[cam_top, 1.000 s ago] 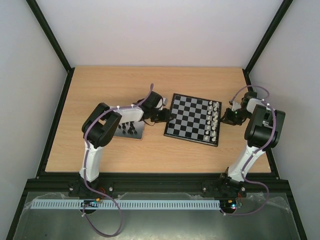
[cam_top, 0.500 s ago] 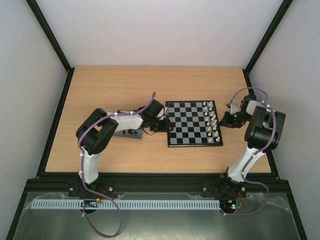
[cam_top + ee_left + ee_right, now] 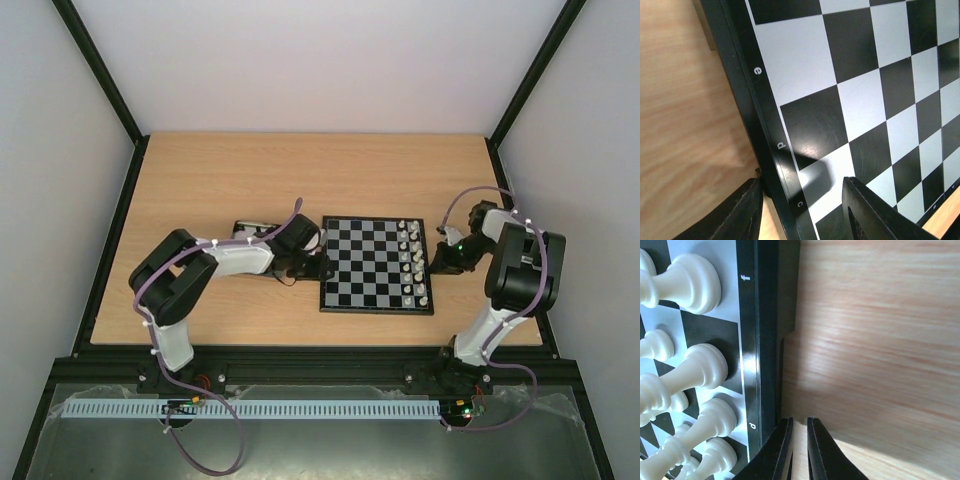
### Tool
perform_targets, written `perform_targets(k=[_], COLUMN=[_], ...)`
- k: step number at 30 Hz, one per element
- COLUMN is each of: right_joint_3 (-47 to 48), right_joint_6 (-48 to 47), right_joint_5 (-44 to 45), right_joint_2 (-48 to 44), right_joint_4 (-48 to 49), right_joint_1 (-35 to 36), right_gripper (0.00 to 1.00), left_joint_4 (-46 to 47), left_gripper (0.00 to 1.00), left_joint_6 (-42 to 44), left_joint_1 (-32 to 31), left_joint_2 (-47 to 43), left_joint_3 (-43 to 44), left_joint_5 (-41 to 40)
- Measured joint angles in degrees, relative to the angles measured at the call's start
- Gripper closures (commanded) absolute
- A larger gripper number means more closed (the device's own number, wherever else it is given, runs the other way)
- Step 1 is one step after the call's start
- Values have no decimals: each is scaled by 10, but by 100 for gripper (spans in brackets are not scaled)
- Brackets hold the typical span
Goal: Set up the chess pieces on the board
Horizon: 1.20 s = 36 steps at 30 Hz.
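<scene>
Tray [image 3: 248, 229], just left of the board [image 3: 362, 270] on its far side: only a dark sliver shows past the left arm [image 3: 215, 262], and what it carries is hidden. The left arm lies low across the table [image 3: 200, 180] and reaches the board's left edge. Left gripper [image 3: 318, 267] [image 3: 802, 197] is about half open and straddles that edge. One finger [image 3: 742, 212] is over bare wood outside the border [image 3: 747, 100], the other [image 3: 865, 210] over the squares near the letters c and d. Whether either pad presses the board cannot be told; nothing else lies between them. The board lies flat on the table between the two arms, roughly square to the near edge. White pieces [image 3: 411, 262] [image 3: 690, 280] stand upright in two files along the board's right side. No other squares in view hold pieces. Right gripper [image 3: 441, 262] [image 3: 797, 440] is just beside the board's right edge, low over the wood. Its fingers are closed to a thin slit and hold nothing, and the nearer finger [image 3: 777, 450] is right against the border by the letter d.
</scene>
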Motion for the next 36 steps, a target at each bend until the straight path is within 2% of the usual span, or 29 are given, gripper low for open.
perform_targets(k=[4,8,10,12,15,21,23,26,31,36], right_joint_3=[-10,-11,-8,-2,30,127,150,147,30,-110], right_joint_6=[-4,-4,-2,0,10,24,26,29,50,63], right_joint_5=[1,-4,-3,1,6,-18,-57,-114,-165,-186], right_joint_2=[-11,-14,-15,-16,-20,-95,-143,-233,-353,-406], right_joint_4=[-12,-19,-25,-31,-47,-62,-64,-55,3,60], right_joint_1=[13,21,24,21,4,-30,-25,12,138,156], right_gripper=[89,93,87,69,54,41,41,45,54,57], left_joint_4=[-4,-29,-52,-82,-126,-194,-209,-215,-224,-230], left_gripper=[53,46,42,40,39,39,40,41,45,52], left_joint_6=[-2,3,12,24,43,75,82,90,104,116], left_joint_1=[-10,-19,-23,-23,-23,-14,7,87,216,258], left_joint_2=[-30,-49,-54,-63,-89,-189,-220,-252,-258,-221], left_joint_3=[-34,-43,-34,-19,7,45,46,36,12,13], left_joint_5=[-9,-33,-55,-78,-110,-207,-229,-238,-234,-211])
